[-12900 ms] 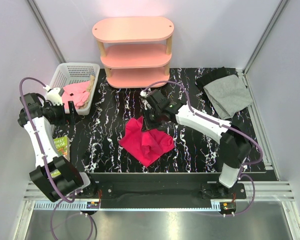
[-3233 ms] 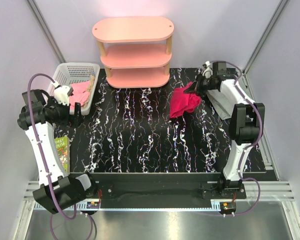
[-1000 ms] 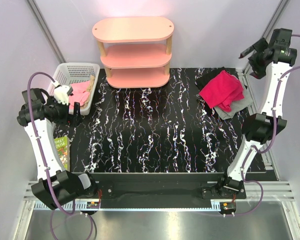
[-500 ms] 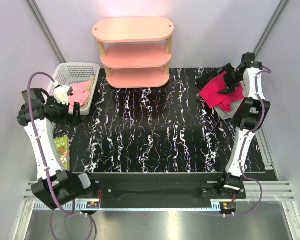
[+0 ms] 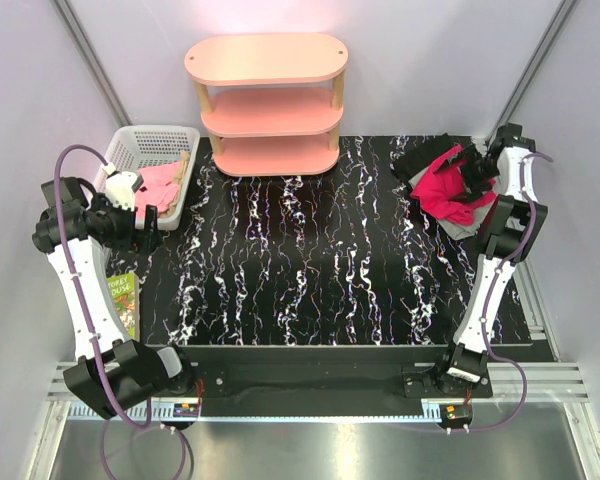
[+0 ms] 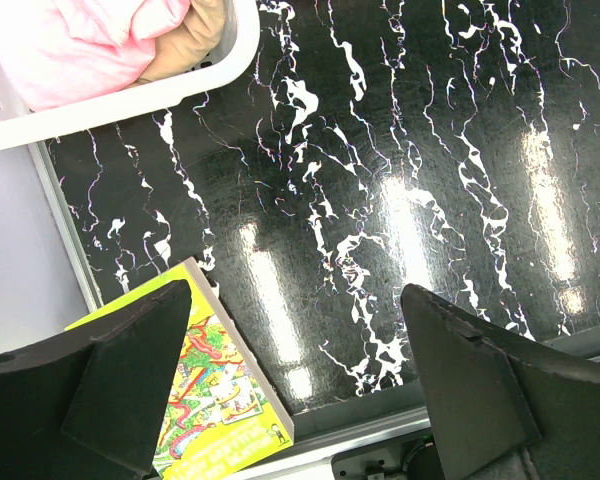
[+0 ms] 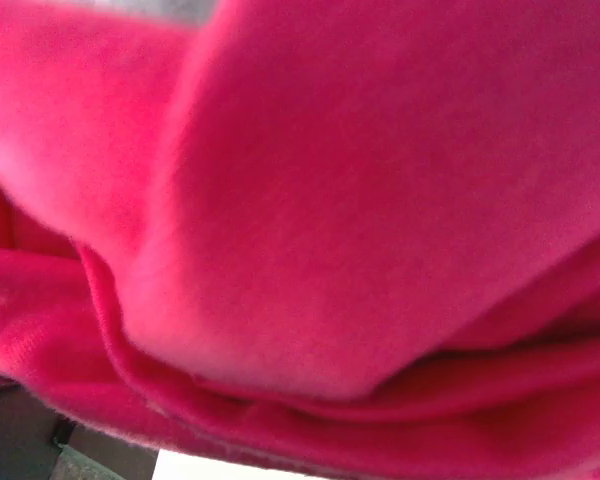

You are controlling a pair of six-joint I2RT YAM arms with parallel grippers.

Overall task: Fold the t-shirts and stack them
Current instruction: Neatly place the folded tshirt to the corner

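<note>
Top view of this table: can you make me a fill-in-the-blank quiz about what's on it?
1. On the grey t-shirt lies a t-shirt coloured ___.
2. The cloth in the white basket is coloured ___.
3. The pink shelf has ___ tiers.
4. The left end effector is open and holds ___.
Missing words: red; pink; three; nothing.

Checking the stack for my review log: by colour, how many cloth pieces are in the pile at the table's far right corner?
Red t-shirt: 1, on top
Grey t-shirt: 1, under the red one
Black cloth: 1, at the back edge
Total: 3
</note>
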